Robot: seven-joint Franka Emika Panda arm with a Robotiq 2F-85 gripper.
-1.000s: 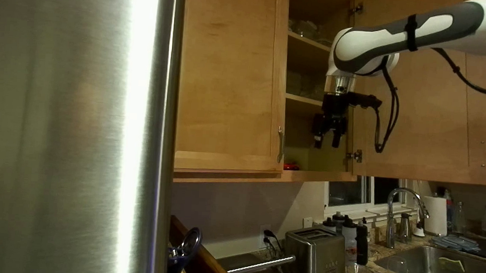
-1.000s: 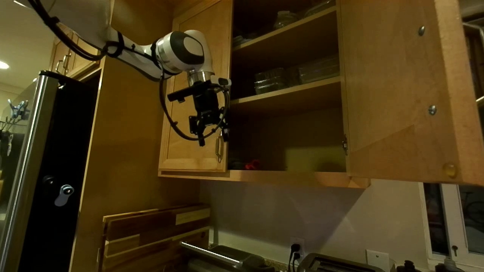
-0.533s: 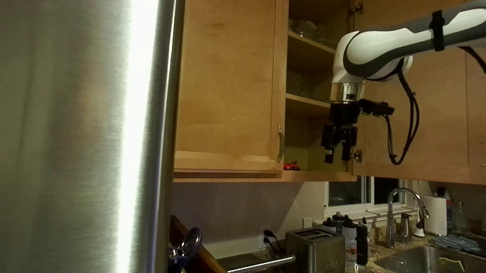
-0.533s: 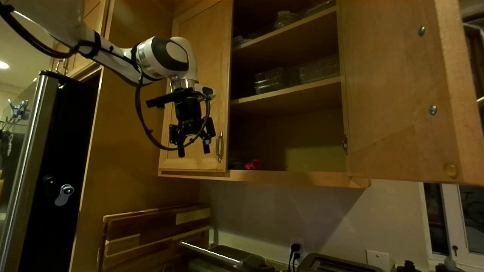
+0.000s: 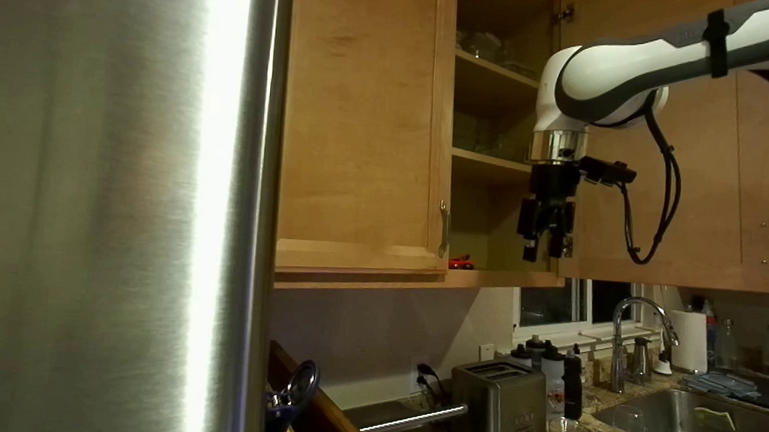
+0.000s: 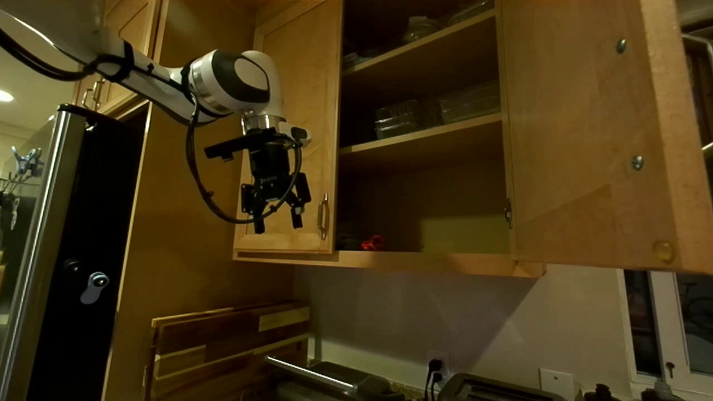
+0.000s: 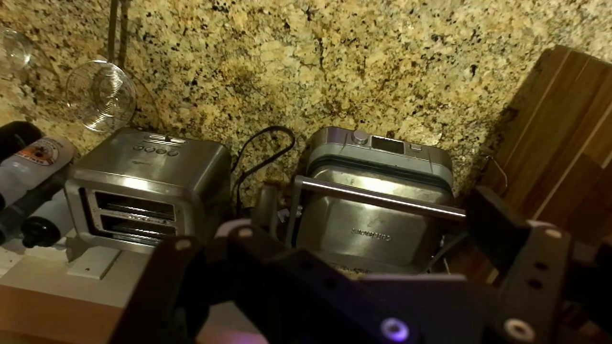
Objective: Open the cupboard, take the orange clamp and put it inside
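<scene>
Kitchen cupboard open; orange clamp inside, long axis, direction unclear.

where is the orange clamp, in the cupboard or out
In: both exterior views show the orange clamp low inside the cupboard.

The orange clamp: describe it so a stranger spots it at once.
Find the wooden wall cupboard with one open door. In its lowest compartment, go to the end beside the closed door. The orange clamp is the small thing there whose vivid orange-red stands out from the dark shapes beside it.
</scene>
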